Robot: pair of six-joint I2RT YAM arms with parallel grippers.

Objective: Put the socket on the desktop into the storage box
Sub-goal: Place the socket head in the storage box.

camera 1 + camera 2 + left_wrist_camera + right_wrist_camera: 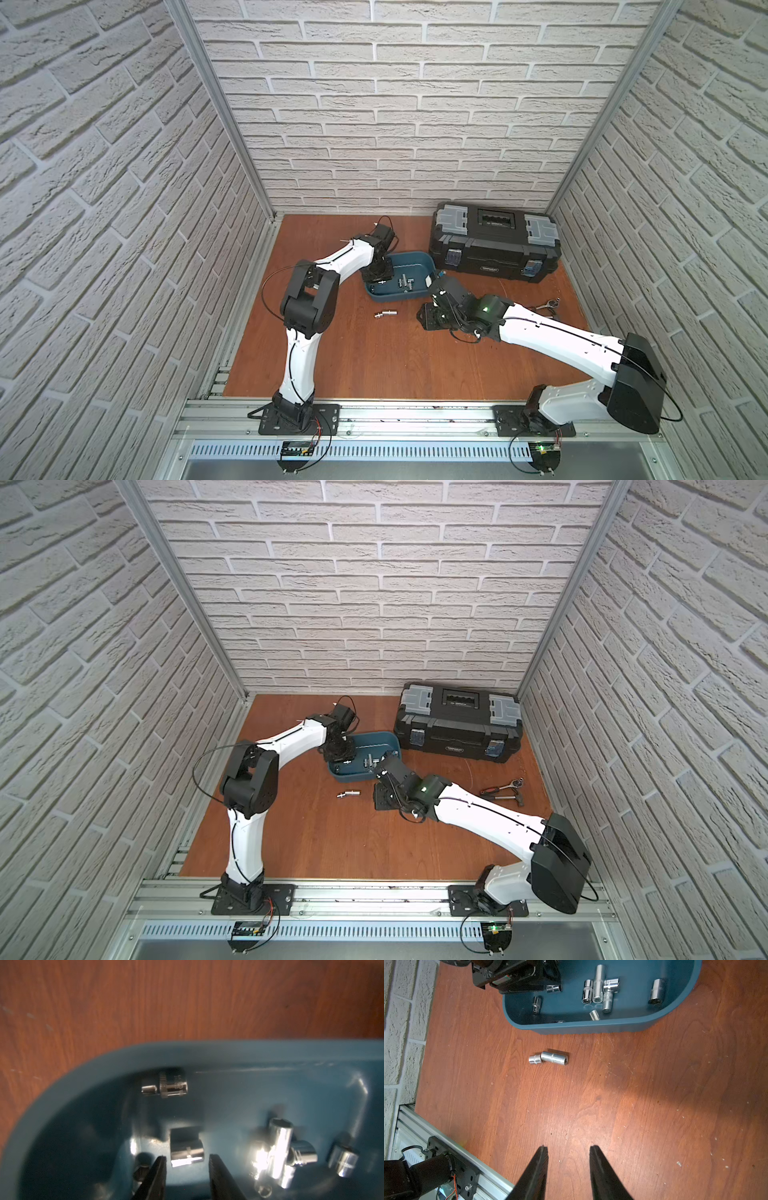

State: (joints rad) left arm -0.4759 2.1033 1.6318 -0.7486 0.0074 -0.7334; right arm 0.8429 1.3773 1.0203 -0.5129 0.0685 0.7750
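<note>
Sockets, chrome, knurled band: short socket (535, 1059) touching long socket (554, 1058) end to end, lying flat on table (633, 1105), axes roughly parallel to the near wall of storage box (591, 1028). Left tool (187, 1156) inside box, parted, gripping nothing. Right tool (568, 1147) parted, empty.

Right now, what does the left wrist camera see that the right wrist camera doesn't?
Only the left wrist view: the left gripper's open jaws, clamping nothing. Only the right wrist view: two sockets lying touching on the desktop, and the open right gripper. Both: the storage box with shiny sockets inside, and the wooden desktop around it.
</note>
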